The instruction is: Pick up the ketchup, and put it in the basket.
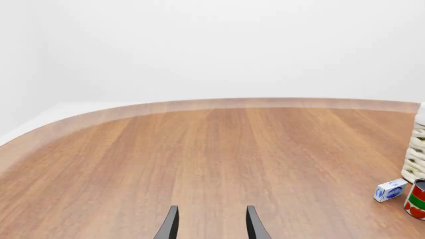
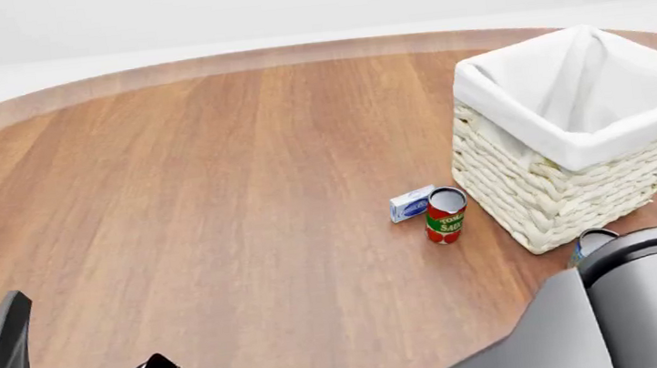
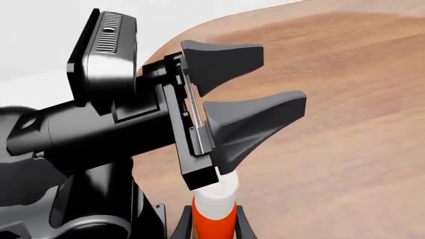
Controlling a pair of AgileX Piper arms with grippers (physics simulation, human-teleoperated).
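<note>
Gripping the ketchup (image 3: 214, 214) just below its white cap, the right gripper (image 3: 211, 224) has its jaws closed on the bottle at the counter's (image 2: 219, 186) near left edge. The left gripper (image 1: 211, 224) hangs with jaws parted and empty, while the basket (image 2: 549, 188) stands well apart, far right.

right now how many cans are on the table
2 that I can make out: the red tomato sauce can in front of the basket, and a blue can half hidden behind the right arm.
</note>
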